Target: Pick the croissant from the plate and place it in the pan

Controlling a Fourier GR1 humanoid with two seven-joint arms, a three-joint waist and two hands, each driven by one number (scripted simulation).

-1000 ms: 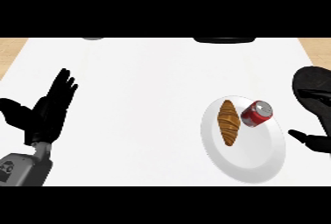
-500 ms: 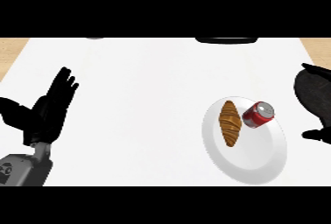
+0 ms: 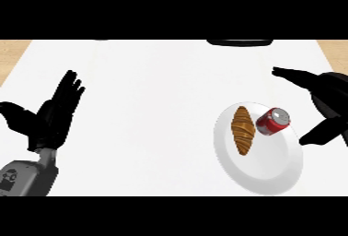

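Croissant (image 3: 242, 130) lies on plate (image 3: 262, 173), beside can (image 3: 273, 121).

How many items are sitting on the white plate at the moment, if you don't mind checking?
2. The croissant lies left of centre on the plate; the red can stands upright beside it, near the upper right rim. Nothing else shows there.

A golden-brown croissant (image 3: 242, 130) lies lengthwise on the white plate (image 3: 262, 173), just left of centre.
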